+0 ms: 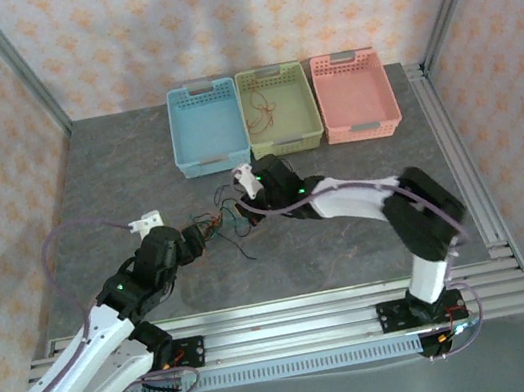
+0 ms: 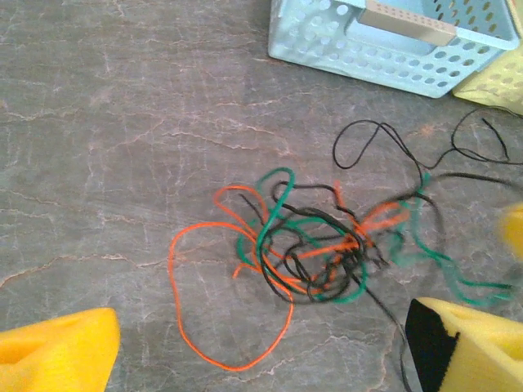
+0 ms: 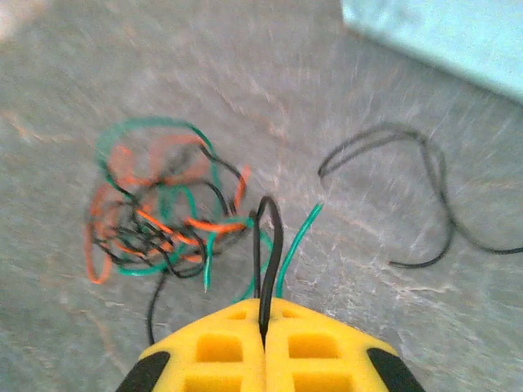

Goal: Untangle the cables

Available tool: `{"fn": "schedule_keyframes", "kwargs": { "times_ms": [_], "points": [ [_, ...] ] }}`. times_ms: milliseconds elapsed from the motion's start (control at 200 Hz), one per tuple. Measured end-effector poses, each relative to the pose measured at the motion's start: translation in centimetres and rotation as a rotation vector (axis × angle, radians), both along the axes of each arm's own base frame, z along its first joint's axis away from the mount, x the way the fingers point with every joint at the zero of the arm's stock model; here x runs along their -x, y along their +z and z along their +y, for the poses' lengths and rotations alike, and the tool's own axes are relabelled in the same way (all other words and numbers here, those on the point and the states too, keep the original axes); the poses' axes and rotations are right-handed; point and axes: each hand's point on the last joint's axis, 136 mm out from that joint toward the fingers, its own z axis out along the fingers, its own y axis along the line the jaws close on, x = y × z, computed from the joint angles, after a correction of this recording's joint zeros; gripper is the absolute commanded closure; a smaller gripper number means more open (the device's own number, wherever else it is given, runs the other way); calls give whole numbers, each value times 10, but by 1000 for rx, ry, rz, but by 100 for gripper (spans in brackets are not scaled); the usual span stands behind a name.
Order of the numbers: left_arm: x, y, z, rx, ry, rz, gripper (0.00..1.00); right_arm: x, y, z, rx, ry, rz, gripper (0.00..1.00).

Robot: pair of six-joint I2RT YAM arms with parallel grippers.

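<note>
Top external: three baskets, one cable tangle

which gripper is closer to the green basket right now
Right. The right gripper, shut on a black cable, sits just in front of the green basket, beside the tangle. The left gripper hangs open over the tangle, further left and nearer the arm bases.
</note>
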Motion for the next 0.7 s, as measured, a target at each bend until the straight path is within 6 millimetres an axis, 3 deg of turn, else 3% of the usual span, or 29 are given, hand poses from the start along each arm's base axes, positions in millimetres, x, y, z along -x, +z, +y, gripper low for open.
{"fn": "schedule_keyframes", "kwargs": {
  "times_ms": [140,225,385,520,701],
  "points": [
    [-5,-7,2,-2,20,10,9,19,66,-32,-146,-39,-200,100],
    [-7,-9,1,1,18,14,11,27,85,-57,-225,-104,-314,100],
    [-11,-11,-13,41,-42,22,19,17,87,-77,-246,-201,-355,100],
    [-17,-9,-45,129,-173,22,21,12,95,-74,-295,-213,-373,100],
    [-27,-8,-86,202,-327,68,21,5,88,-73,-319,-237,-353,100]
  ]
}}
